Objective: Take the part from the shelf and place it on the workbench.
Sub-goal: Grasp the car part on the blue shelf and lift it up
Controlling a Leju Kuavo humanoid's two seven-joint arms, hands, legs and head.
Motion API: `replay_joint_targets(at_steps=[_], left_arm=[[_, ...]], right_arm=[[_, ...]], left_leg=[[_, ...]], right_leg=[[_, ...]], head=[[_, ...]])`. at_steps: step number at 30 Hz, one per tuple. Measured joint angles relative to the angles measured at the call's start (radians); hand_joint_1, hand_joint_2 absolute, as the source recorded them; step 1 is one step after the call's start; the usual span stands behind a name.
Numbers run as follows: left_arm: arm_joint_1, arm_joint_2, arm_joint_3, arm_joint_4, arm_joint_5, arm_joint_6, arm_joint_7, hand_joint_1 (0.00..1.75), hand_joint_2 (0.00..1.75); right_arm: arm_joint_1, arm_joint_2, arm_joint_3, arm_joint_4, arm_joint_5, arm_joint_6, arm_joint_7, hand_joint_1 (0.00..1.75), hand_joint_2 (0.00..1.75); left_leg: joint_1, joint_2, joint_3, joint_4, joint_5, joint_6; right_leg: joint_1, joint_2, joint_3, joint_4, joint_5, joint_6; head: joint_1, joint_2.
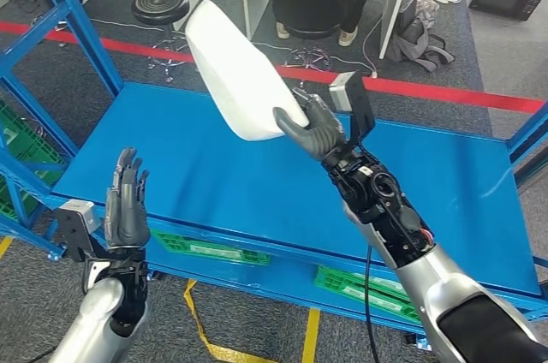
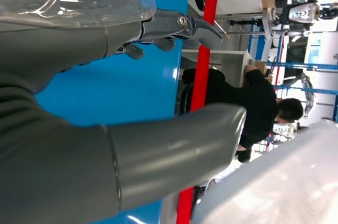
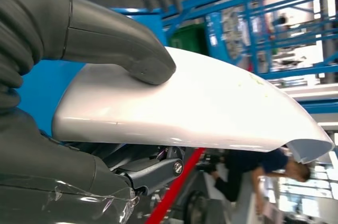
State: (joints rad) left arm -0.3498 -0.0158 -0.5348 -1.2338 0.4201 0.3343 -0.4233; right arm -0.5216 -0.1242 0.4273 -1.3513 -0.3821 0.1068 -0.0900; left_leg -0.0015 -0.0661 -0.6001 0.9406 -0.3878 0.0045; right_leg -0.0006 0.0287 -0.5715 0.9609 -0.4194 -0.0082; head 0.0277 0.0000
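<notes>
While the right hand (image 1: 314,129) grips the white part (image 1: 238,72) over the blue workbench (image 1: 193,166), the left hand (image 1: 126,200) hovers spread.

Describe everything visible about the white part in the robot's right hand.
The white part is a smooth, glossy, elongated shell, plastic by the look, rounded at the gripped end with a cut, open far end seen in the right wrist view. The right hand grips one end, thumb pressed on its upper face. It is held tilted above the blue workbench, touching nothing else. The left hand stays apart from it.
</notes>
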Motion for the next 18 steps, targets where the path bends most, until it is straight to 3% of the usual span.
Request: replay_joint_targets(at_steps=[18], left_arm=[[0.013, 0.001, 0.000, -0.036, -0.012, -0.034, -0.014, 0.00, 1.75]], right_arm=[[0.143, -0.004, -0.029, -0.363, 0.088, -0.014, -0.019, 1.75, 1.75]], left_leg=[[0.000, 0.000, 0.000, 0.000, -0.001, 0.000]], right_leg=[[0.000, 0.000, 0.000, 0.000, 0.000, 0.000]], head=[[-0.001, 0.000]])
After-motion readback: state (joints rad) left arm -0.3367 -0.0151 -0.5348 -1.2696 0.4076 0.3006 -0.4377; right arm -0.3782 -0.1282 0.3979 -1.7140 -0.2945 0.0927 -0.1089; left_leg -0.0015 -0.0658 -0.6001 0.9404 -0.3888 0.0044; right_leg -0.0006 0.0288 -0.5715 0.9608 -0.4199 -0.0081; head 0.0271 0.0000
